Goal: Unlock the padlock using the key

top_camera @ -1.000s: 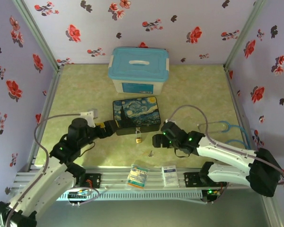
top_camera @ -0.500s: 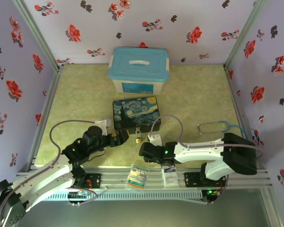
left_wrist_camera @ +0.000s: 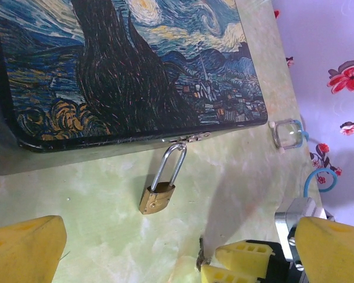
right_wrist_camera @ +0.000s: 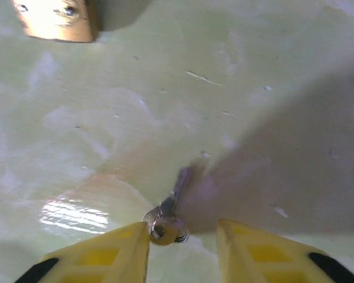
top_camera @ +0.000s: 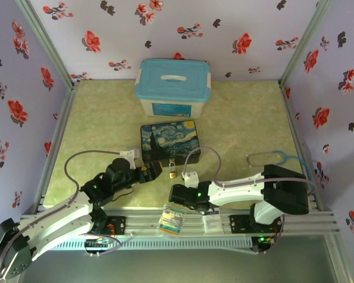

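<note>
The small brass padlock (top_camera: 173, 174) (left_wrist_camera: 157, 198) hangs by its silvery shackle from the clasp of the painted box (top_camera: 170, 141) (left_wrist_camera: 124, 65) and lies flat on the table. The thin grey key (right_wrist_camera: 172, 206) (left_wrist_camera: 202, 260) lies on the table just in front of it. My right gripper (top_camera: 177, 194) (right_wrist_camera: 183, 231) (left_wrist_camera: 211, 263) is down at the table with its yellow fingers either side of the key's head. The left finger touches the head and a gap remains on the right. My left gripper (top_camera: 154, 171) (left_wrist_camera: 177, 236) stands wide open, above the table, left of the padlock, holding nothing.
A white bin with a blue lid (top_camera: 174, 85) stands behind the painted box. A stethoscope (top_camera: 277, 158) lies at the right, its metal ear tubes beyond the box corner. Two cards (top_camera: 171, 219) rest on the front rail.
My right arm swung left and dropped over the key, its jaws narrowing around it. My left arm reached forward toward the padlock and stayed open.
</note>
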You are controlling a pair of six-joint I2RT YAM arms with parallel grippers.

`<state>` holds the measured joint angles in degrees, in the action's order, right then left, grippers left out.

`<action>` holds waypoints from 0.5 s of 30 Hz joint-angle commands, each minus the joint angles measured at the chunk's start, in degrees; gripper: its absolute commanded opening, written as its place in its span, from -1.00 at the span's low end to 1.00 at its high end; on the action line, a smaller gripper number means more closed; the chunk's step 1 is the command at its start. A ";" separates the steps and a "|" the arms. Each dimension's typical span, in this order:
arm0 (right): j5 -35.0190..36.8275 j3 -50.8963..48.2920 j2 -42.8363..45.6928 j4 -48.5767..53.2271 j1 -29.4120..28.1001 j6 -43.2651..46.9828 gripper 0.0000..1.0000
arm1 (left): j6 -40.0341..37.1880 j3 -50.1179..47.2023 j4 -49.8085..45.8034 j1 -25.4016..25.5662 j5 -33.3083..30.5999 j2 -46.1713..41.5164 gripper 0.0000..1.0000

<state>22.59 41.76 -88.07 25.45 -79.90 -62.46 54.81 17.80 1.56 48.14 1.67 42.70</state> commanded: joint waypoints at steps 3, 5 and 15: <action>2.37 0.43 0.37 4.83 -0.30 -0.76 -0.33 | 0.78 -0.18 2.94 0.88 -0.95 1.35 0.99; 2.22 -0.59 1.23 4.74 -0.08 -0.89 -0.33 | 0.67 -0.20 3.42 0.99 -0.93 2.05 0.99; 0.09 -6.16 4.63 -8.19 1.00 4.79 -0.33 | 0.55 0.21 5.47 1.39 -0.93 4.94 0.99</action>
<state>22.65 37.43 -84.53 22.06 -79.50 -60.36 55.18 17.80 4.97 49.06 1.50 47.44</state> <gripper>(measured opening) 0.334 0.997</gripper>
